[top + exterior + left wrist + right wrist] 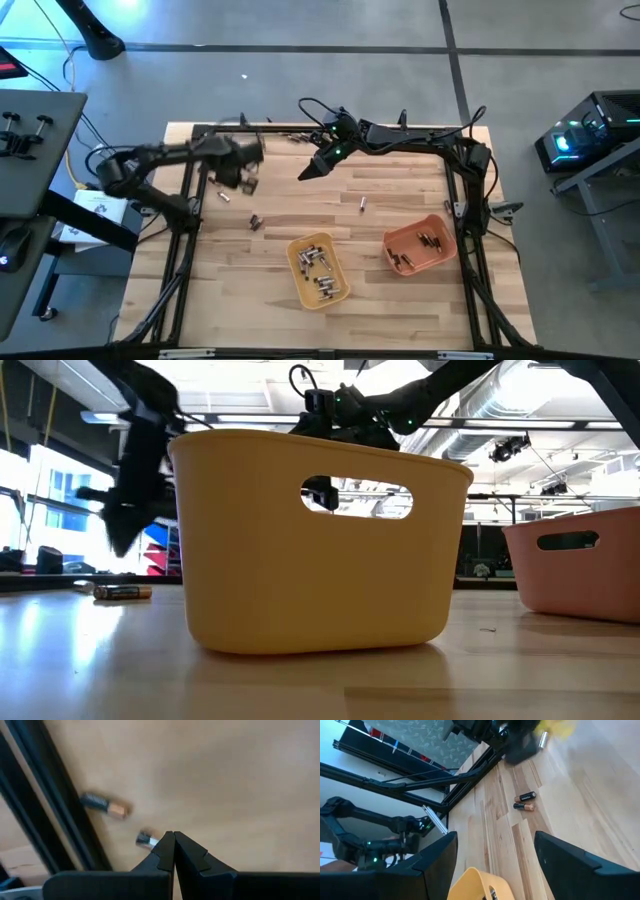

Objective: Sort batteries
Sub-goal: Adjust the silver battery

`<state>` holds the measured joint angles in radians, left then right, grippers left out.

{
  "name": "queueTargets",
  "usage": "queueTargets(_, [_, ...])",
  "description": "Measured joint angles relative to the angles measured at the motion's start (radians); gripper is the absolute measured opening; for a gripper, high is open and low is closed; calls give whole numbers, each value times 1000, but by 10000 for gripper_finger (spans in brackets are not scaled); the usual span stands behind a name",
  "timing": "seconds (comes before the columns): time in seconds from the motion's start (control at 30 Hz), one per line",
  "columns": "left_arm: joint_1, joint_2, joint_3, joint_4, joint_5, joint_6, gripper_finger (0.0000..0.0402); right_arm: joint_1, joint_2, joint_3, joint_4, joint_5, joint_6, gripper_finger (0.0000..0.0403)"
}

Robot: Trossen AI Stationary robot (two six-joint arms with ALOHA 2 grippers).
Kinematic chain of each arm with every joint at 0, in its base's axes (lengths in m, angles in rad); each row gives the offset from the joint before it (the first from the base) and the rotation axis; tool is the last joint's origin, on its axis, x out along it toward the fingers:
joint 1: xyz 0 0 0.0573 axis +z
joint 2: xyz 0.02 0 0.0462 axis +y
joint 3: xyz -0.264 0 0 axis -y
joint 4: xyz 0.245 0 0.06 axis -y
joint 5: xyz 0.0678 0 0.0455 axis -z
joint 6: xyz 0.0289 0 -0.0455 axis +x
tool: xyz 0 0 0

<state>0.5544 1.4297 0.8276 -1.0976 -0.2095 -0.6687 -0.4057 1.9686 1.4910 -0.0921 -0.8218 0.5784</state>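
My left gripper [245, 180] hovers low over the table's left far part, shut [173, 839]. A silvery battery [145, 840] shows right beside its fingertip, and a dark coppery battery [105, 806] lies flat on the wood just beyond. My right gripper [308, 172] hangs open [495, 851] above the table's far middle, holding nothing. Two more batteries [524, 801] lie side by side on the boards between the arms, and one lone battery [362, 205] lies further right. The yellow tray [318, 270] and the orange tray [420, 246] both hold several batteries. My left gripper has its fingers closed together with the silvery battery's end [143, 839] sticking out from behind one fingertip [165, 845]. That finger hides the rest of the cell, but the gripper does not touch it.
A few batteries [290, 136] lie near the table's far edge. In the low view the yellow tray [320, 540] stands close and blocks most of the table; a battery [122, 592] lies to its left. Black frame rails [190, 230] run along both table sides.
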Motion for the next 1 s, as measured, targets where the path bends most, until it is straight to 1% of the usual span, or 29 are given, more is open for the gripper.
queueTargets(0.07, [-93, -54, -37, -24, -40, -33, 0, 0, 0, 0, 0, 0, 0, 259])
queueTargets(0.17, [-161, -144, -43, -64, -77, -107, 0, 0, 0, 0, 0, 0, -1, 259])
queueTargets(0.2, [-170, -159, -51, -76, -71, -112, 0, 1, 0, 0, 0, 0, -1, 259])
queueTargets(0.27, [-171, -161, -82, -152, -15, -117, 0, 1, 0, 0, 0, 0, -3, 259])
queueTargets(0.33, [-163, -145, -124, -209, 20, -177, 0, 1, 0, 0, 0, 0, -3, 259])
queueTargets(0.4, [-162, -132, -164, -166, 57, -231, 0, 1, 0, 0, 1, 0, -2, 259])
queueTargets(0.47, [-164, -107, -192, -124, 58, -264, 0, 1, 0, 0, 1, 0, 0, 259])
queueTargets(0.57, [-148, -51, -225, -102, -7, -299, 0, 1, 0, 0, 2, 1, 11, 259])
queueTargets(0.67, [-122, -5, -231, -100, -71, -350, 0, 2, 0, 0, 5, 1, 24, 259])
queueTargets(0.73, [-111, 6, -231, -55, -92, -370, 0, 3, 0, 0, 5, 3, 24, 259])
queueTargets(0.8, [-101, 16, -231, 18, -65, -339, 0, 3, 0, 0, 5, 5, 33, 259])
queueTargets(0.87, [-97, 24, -230, 87, -4, -328, 0, 3, 0, 0, 5, 6, 43, 259])
queueTargets(1.0, [-119, 28, -222, 94, 10, -391, 0, 3, 0, 0, 5, 6, 51, 259])
